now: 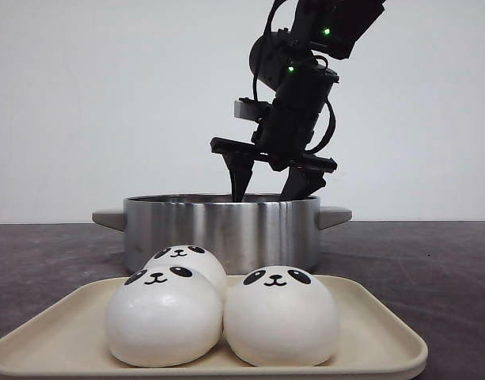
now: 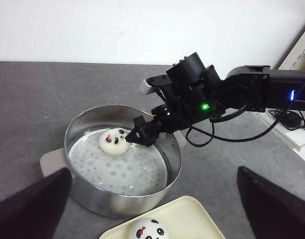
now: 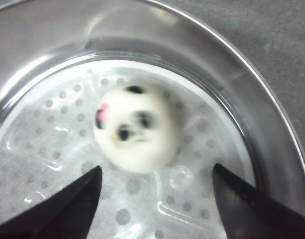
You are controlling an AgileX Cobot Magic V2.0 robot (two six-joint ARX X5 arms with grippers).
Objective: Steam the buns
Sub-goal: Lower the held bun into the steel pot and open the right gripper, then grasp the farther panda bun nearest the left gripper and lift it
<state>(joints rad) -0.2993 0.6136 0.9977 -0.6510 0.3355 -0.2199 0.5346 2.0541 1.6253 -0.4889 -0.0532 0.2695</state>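
Three white panda-faced buns sit on a cream tray at the front: one on the left, one on the right and one behind them. A fourth bun, with a pink mark, lies on the dotted liner inside the steel pot; it also shows in the right wrist view. My right gripper is open, its tips dipped into the pot just beside that bun, not touching it. My left gripper is wide open and empty, high above the pot and tray.
The pot has two side handles and stands behind the tray on a dark grey table. A white wall is behind. White items and cables lie at the table's far side by the right arm.
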